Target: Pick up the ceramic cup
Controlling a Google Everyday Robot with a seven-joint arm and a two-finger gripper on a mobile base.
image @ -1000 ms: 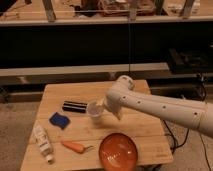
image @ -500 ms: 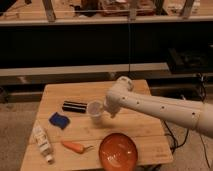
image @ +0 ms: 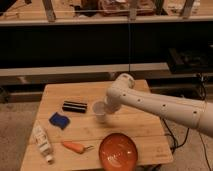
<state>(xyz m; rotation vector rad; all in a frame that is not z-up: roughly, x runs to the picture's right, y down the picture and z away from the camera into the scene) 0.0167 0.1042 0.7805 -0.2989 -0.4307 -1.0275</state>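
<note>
The ceramic cup (image: 100, 110) is a small pale tumbler standing upright near the middle of the wooden table (image: 145, 127). My white arm reaches in from the right. My gripper (image: 109, 106) is right at the cup's right side and rim, and partly covers it. I cannot tell whether the cup rests on the table or is held just above it.
A black rectangular object (image: 75, 106) lies left of the cup. A blue sponge (image: 60, 120), a white tube-shaped bottle (image: 42, 142) and a carrot (image: 76, 147) lie at the front left. An orange plate (image: 118, 152) sits at the front edge. Dark shelving stands behind the table.
The cup and the gripper have shifted slightly to the right. The other things have not moved.
</note>
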